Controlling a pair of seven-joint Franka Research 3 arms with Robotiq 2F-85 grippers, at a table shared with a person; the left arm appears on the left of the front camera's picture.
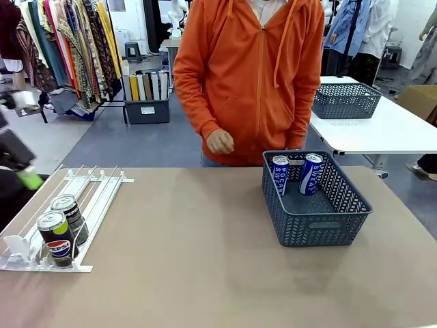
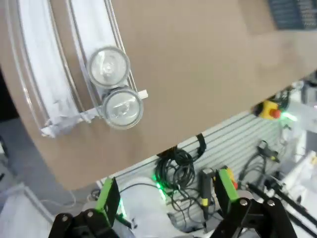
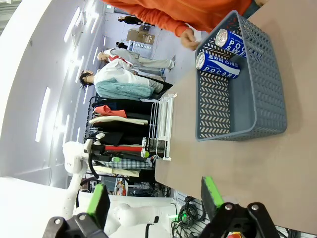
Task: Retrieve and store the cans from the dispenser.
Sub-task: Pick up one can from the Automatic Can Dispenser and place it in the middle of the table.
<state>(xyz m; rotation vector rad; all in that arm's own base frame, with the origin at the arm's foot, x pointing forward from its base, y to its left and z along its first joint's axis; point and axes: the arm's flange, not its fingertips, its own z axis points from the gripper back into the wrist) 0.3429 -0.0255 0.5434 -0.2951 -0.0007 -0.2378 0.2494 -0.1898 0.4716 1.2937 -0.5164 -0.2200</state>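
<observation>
**Open grippers, cans waiting:** The left gripper hangs with its green-padded fingers spread wide and nothing between them. Its wrist camera looks down past the near edge of the brown table.

At about 11 o'clock in that view, the silver tops of two black Pepsi cans touch each other in one lane of the white dispenser, at the rack's end. From the front camera the same pair stands at 8 o'clock, one behind the other (a curved white stop closes the neighbouring lane). The left arm is a dark blur at 9 o'clock on the frame's edge.

The right gripper is likewise parted and holds nothing, well apart from the things on the table.

Two blue Pocari Sweat cans stand side by side at the far end of the dark lattice basket, at 3 o'clock in the front view.

A person in an orange hoodie stands at 12 o'clock across the table, one hand loosely closed near its far edge.
</observation>
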